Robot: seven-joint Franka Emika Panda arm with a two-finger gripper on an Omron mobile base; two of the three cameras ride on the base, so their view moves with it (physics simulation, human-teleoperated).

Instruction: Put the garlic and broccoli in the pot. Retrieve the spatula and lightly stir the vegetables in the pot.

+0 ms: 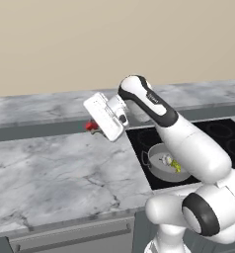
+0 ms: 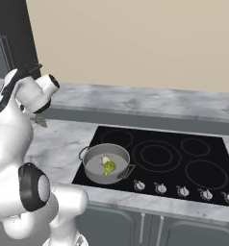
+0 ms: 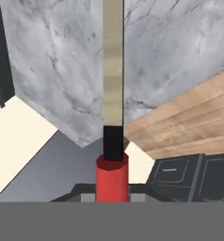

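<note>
My gripper (image 3: pixel 112 192) is shut on the red handle of the spatula (image 3: pixel 112 175), whose long flat blade points away up the hand view. From the left base, the gripper (image 1: pixel 96 125) hangs over the counter to the left of the stove, with a bit of the red spatula (image 1: pixel 92 126) showing behind the hand. The spatula's grey tip (image 2: pixel 41 121) peeks out by the arm. The grey pot (image 1: pixel 152 171) (image 2: pixel 105 180) sits on the stove's near-left burner. Inside it lie the pale garlic (image 1: pixel 166 159) (image 2: pixel 105 160) and the yellow-green broccoli (image 1: pixel 176 167) (image 2: pixel 109 167).
The black cooktop (image 2: pixel 184 163) has a row of knobs (image 2: pixel 184 190) along its front edge. Grey marble counter (image 1: pixel 55 173) stretches left of the stove, with a raised back ledge (image 1: pixel 40 108) against the beige wall. Drawers (image 1: pixel 80 237) sit below the counter.
</note>
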